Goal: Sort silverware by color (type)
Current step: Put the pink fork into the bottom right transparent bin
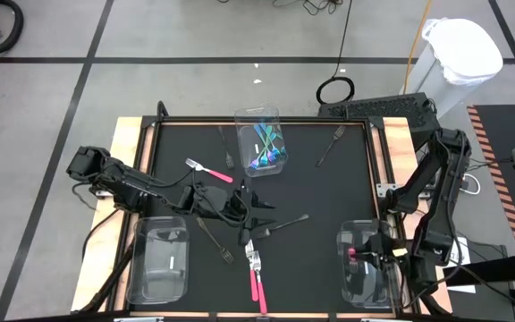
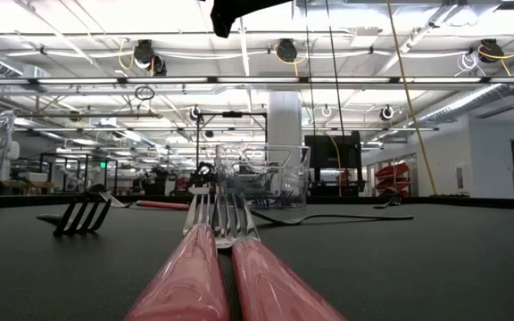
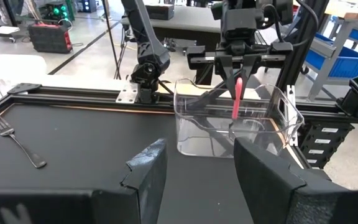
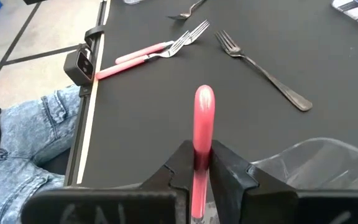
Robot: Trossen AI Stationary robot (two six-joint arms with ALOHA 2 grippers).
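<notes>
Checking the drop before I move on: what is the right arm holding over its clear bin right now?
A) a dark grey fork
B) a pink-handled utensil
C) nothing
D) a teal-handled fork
B: the right gripper has its fingers shut on a pink-handled utensil, and the left wrist view shows that pink handle hanging over the clear bin on the right side of the table.

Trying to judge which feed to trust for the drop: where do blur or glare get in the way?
Low view: the two pink forks up close are blurred and fill the foreground; ceiling lights glare. Left wrist view: own fingers soft, right bin sharp. Right wrist view: held pink fork clear, the right gripper shut on it.
</notes>
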